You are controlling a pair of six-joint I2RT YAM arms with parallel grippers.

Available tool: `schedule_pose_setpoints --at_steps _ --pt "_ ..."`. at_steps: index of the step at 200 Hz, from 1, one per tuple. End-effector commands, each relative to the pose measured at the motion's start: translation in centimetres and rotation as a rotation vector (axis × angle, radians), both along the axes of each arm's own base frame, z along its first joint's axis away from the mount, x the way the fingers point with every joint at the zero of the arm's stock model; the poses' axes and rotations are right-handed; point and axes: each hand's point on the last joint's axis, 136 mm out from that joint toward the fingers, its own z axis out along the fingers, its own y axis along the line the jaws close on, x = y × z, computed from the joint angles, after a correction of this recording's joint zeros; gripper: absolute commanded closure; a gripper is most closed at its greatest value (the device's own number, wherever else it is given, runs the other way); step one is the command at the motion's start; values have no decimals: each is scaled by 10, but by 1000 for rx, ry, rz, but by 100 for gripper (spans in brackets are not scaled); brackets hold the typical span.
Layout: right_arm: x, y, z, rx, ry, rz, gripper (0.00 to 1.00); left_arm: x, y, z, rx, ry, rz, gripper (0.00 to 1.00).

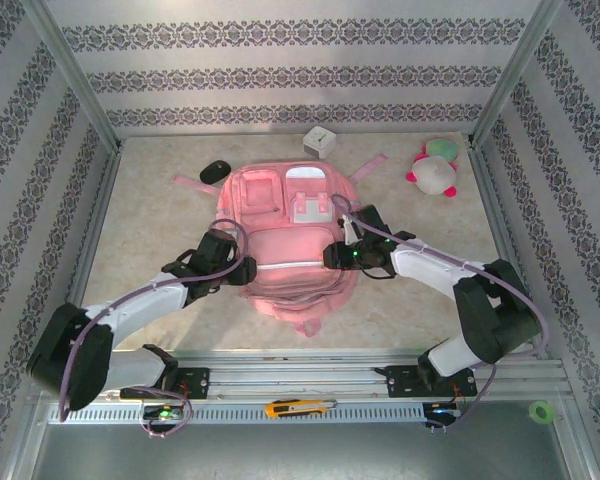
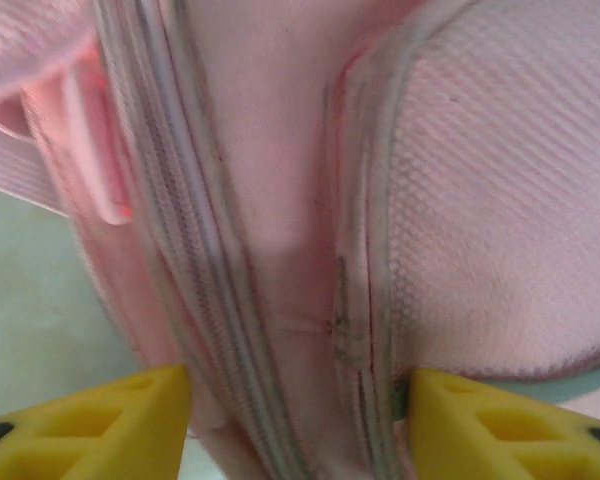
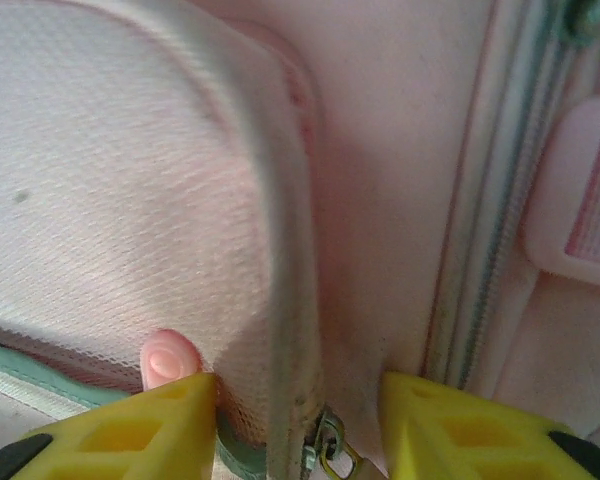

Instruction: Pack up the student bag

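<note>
At desk (image 1: 140, 225) centre the student bag (image 1: 285, 275) lies flat, pockets up, long axis running from near edge to far wall, straps splayed at the far end. Bare desk flanks both sides; a plush toy (image 1: 435, 168) and white box (image 1: 319, 141) sit by the far edge. Pink mesh, pale zip trim. Left tool (image 2: 298, 395) and right tool (image 3: 298, 400) stand spread, each astride a side seam.

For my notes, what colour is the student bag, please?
The student bag is pink, pale-trimmed; best in the top external view.
</note>
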Motion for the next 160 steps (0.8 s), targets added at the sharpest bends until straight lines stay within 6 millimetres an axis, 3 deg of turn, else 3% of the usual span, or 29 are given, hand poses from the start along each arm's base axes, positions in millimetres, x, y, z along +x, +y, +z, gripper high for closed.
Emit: schedule_pose_setpoints --at_steps 1,23,56,103,160 --pt "-13 -24 -44 -95 63 -107 58 2 9 -26 3 21 79 53" --pt "-17 -23 -51 -77 62 -128 59 -2 7 -36 -1 36 78 58" --pt "-22 -28 -45 -69 39 -155 59 6 -17 -27 -20 -5 27 58" --pt "-31 -64 -42 -62 28 -242 58 17 -63 -19 -52 -40 -32 55" --pt "-22 -67 -12 -13 -41 -239 55 31 -63 3 -15 -128 -28 49"
